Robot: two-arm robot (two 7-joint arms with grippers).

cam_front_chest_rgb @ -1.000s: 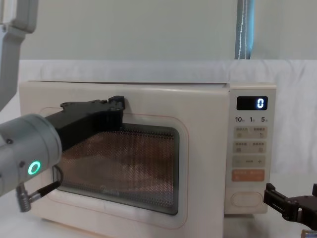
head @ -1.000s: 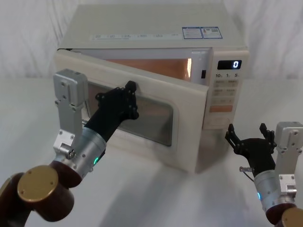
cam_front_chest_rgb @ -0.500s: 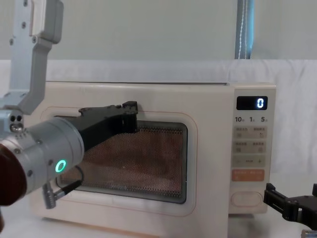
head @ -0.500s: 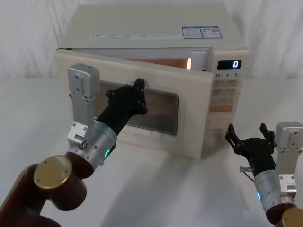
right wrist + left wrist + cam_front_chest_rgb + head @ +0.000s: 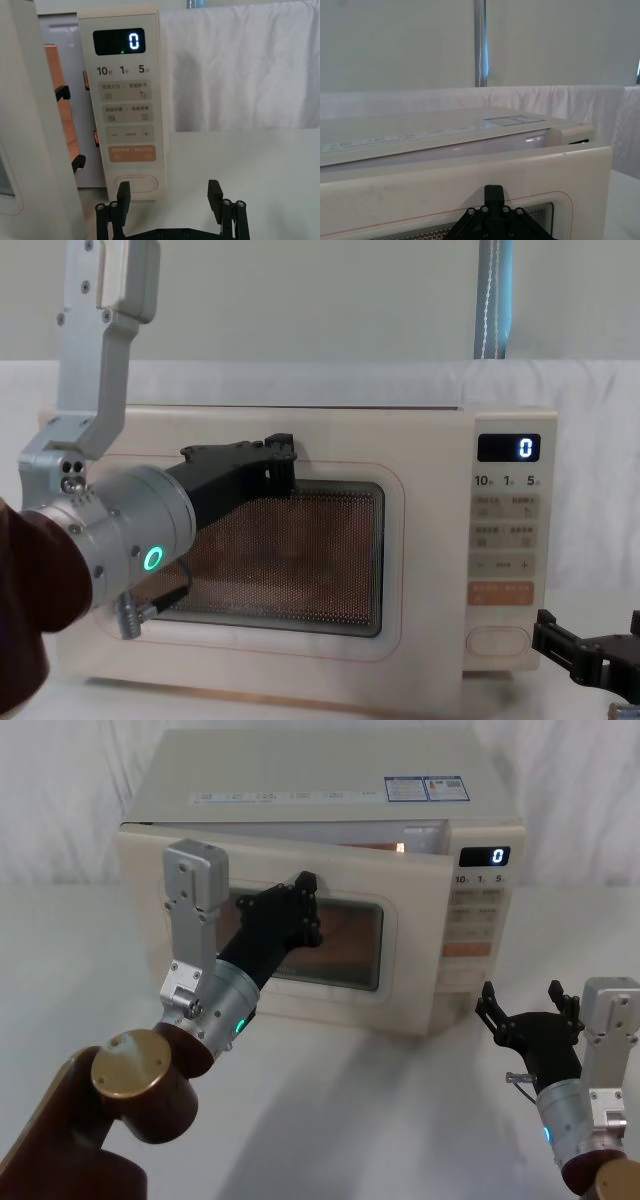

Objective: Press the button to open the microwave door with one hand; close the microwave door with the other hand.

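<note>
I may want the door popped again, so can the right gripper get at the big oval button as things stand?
Probably yes. The right gripper sits open, low in front of the control panel, and the button faces it with nothing between. The nearly shut microwave door, pushed by the left gripper, stays beside the panel.

Black end effectors [image 5: 300, 910], silver wrists with green ring lights, maroon gold-capped joints.

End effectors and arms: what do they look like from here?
Both are alike: the left end effector and the right end effector have black fingers on silver-grey cylindrical wrists with a glowing teal ring, square metal brackets, and dark maroon joints with gold caps.
</note>
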